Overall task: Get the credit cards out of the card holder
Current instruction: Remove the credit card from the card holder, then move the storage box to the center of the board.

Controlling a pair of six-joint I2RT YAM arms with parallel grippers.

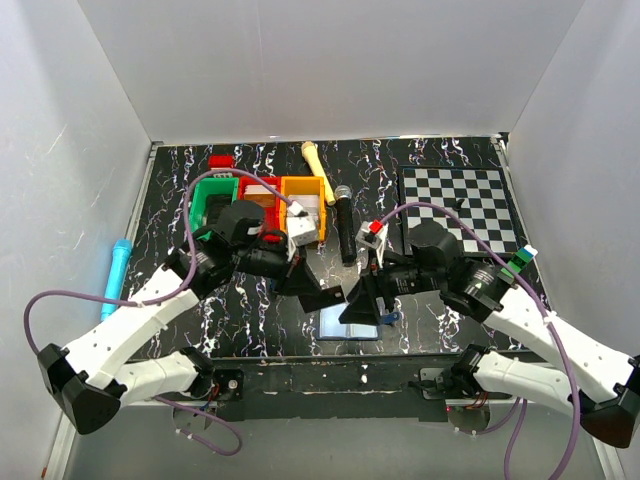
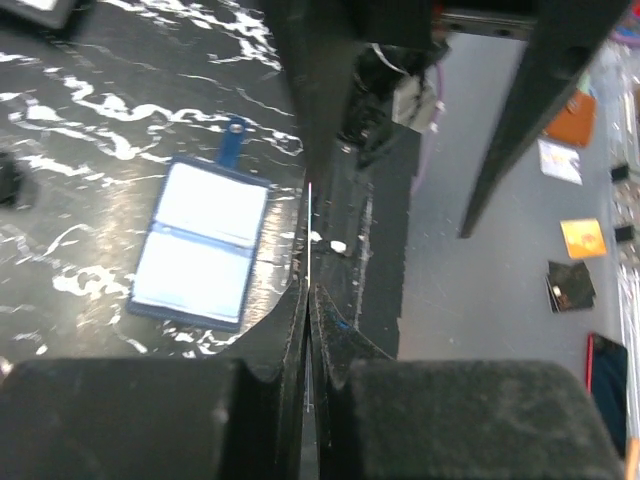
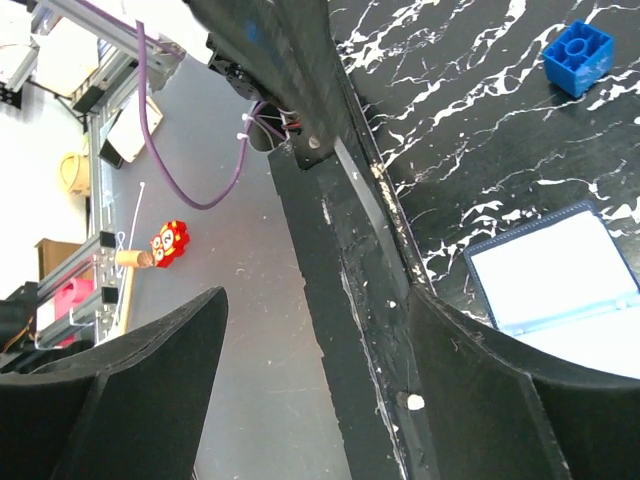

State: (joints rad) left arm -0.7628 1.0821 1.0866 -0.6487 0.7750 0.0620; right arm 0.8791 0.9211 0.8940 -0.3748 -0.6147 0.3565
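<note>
Both grippers sit over the near edge of the table (image 2: 120,100). Left gripper (image 2: 310,292) is clamped fully shut. A thin pale line runs out from between its tips, and I can't tell if that's a card. Right gripper (image 3: 315,310) has its jaws wide apart with nothing between them. Holder (image 2: 200,245) lies opened flat on the table, pale inner faces up, just beside the grippers; neither has it. Blue brick (image 3: 578,55) sits apart from it.
</note>
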